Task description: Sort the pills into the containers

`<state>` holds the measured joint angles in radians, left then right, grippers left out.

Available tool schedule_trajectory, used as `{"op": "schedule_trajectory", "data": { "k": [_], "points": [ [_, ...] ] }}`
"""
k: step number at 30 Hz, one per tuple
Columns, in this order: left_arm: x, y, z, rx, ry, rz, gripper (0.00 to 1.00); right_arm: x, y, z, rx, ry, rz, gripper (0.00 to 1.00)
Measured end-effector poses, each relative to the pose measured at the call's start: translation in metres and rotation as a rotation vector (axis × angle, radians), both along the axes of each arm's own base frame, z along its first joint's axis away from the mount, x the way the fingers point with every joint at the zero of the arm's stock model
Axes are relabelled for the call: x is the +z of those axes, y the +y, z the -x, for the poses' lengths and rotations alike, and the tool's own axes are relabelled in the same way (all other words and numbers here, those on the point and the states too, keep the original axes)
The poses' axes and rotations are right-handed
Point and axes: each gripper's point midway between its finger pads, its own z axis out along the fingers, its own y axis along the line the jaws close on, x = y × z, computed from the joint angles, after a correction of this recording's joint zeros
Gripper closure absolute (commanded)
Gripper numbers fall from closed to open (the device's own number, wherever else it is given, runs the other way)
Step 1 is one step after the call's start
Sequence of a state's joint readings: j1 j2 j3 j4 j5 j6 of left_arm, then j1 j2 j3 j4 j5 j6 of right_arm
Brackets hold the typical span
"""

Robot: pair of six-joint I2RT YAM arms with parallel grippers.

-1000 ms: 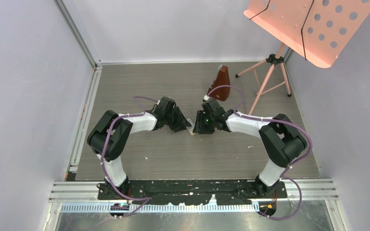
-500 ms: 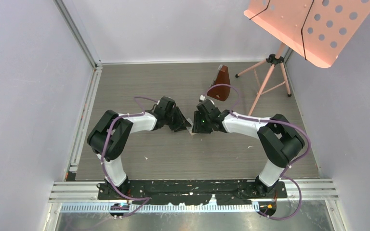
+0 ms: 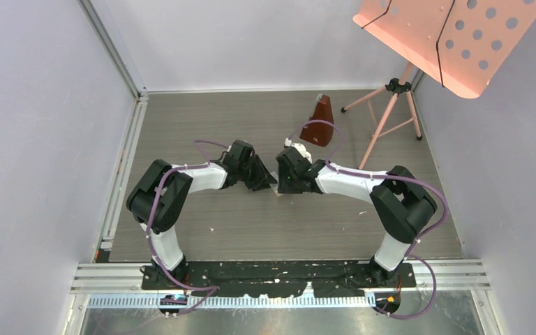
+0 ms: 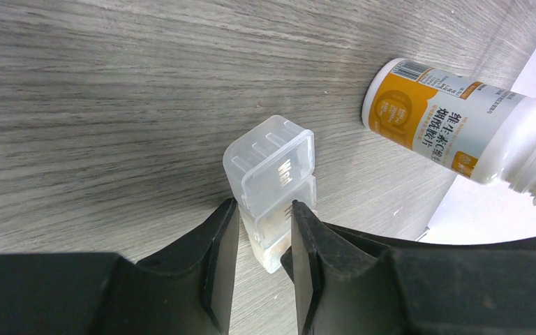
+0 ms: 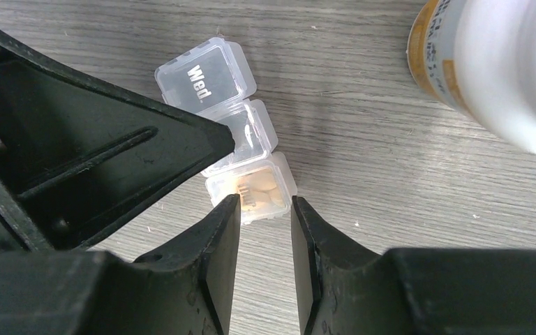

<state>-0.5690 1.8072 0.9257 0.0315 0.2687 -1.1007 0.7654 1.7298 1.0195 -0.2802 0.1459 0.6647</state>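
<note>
The container (image 5: 241, 139) is a clear strip box of three compartments lying on the wooden table. Its far lid reads "Wed" and is closed. The near compartment holds yellowish pills (image 5: 262, 188). My left gripper (image 4: 265, 209) is shut on the container (image 4: 272, 174), one finger on each side; its finger (image 5: 146, 153) overlaps the middle compartment in the right wrist view. My right gripper (image 5: 265, 206) is closing on the pill-filled end compartment, jaws a narrow gap apart. In the top view both grippers (image 3: 269, 183) (image 3: 284, 181) meet at the table's middle.
A white pill bottle (image 4: 453, 132) with an orange label stands uncapped just beyond the container; it also shows in the right wrist view (image 5: 502, 63). A brown metronome (image 3: 319, 122) and a pink music stand (image 3: 391, 105) stand at the back right.
My right gripper has moved left, closer to my left gripper and the container. The left arm has not moved.
</note>
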Motion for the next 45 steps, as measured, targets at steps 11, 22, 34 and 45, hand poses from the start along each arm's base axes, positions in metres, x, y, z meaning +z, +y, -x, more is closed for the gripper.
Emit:
{"op": "schedule_trajectory", "data": {
  "k": [11, 22, 34, 45],
  "points": [
    [0.0, 0.0, 0.0, 0.0, 0.001, -0.001, 0.8, -0.008, 0.0, 0.004, 0.003, 0.01, 0.077, 0.64],
    [0.0, 0.0, 0.0, 0.0, 0.002, -0.001, 0.81, -0.011, 0.002, 0.003, 0.006, -0.01, 0.087, 0.58],
    [0.0, 0.001, -0.001, 0.002, 0.001, -0.001, 0.82, -0.009, 0.004, 0.0, 0.011, -0.031, 0.076, 0.56],
    [0.006, 0.004, 0.002, -0.045, -0.017, -0.062, 0.66, 0.015, -0.014, 0.001, 0.049, 0.015, 0.202, 0.47]
  ]
}}
